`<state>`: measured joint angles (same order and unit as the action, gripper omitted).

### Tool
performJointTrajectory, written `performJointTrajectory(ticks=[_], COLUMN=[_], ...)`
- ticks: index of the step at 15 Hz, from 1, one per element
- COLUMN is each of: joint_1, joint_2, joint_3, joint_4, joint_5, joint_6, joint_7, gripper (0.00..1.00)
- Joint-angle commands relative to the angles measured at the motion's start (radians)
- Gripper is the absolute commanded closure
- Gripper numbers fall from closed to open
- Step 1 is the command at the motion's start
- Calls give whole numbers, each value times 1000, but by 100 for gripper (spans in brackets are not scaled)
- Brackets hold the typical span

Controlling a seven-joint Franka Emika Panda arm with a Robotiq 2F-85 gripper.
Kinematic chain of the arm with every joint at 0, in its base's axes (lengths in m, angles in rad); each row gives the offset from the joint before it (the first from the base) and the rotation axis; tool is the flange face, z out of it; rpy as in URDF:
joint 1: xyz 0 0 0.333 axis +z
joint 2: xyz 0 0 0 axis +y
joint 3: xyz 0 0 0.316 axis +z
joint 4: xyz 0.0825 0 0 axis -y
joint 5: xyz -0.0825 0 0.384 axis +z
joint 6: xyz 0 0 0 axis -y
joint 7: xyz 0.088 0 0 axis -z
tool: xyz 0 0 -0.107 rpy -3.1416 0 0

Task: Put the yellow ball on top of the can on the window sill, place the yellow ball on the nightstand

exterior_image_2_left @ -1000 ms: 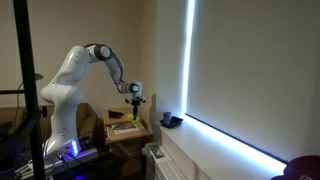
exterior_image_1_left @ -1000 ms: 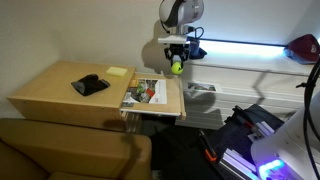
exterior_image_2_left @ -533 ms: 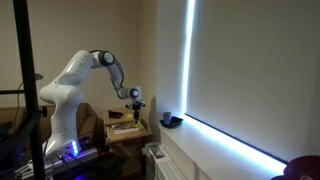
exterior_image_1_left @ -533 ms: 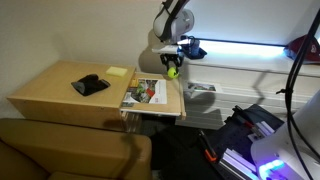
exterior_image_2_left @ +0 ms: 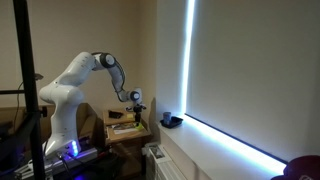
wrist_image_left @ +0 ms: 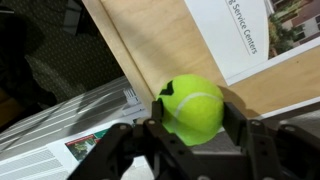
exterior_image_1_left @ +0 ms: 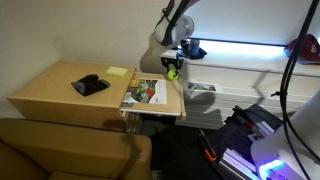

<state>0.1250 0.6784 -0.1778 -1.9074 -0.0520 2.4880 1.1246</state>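
Yellow ball (wrist_image_left: 195, 108) clamped in end effector (exterior_image_1_left: 172, 71), arm (exterior_image_2_left: 100, 62) bent over, wrist pointing down above nightstand (exterior_image_1_left: 50, 90)

The ball (wrist_image_left: 195, 100) is covered in fuzzy yellow-green felt, crossed by a smooth pale seam. The fingers (wrist_image_left: 135, 145) of the end effector (wrist_image_left: 192, 122) are finished in matt black; plastic or metal cannot be told. The worktop (wrist_image_left: 165, 45) is made of light-tan wood, smooth and matt, with a fine grain. The magazine (wrist_image_left: 250, 30) is printed on smooth paper. The couch (exterior_image_1_left: 60, 150) is covered in brown leather-like material with a dull sheen. The arm (exterior_image_2_left: 72, 78) is clad in smooth white plastic.
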Motion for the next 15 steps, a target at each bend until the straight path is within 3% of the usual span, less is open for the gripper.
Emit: performJointTrajectory(ticks=[1, 12, 13, 15], joint_1=[-13, -34, -33, -35], joint_2=[49, 77, 74, 67], joint_3=[3, 11, 11, 15], joint_4=[33, 37, 35, 27], joint_5=[34, 108, 108, 101], joint_6=[31, 37, 30, 8], joint_7=[11, -8, -9, -31], gripper=[63, 63, 13, 7])
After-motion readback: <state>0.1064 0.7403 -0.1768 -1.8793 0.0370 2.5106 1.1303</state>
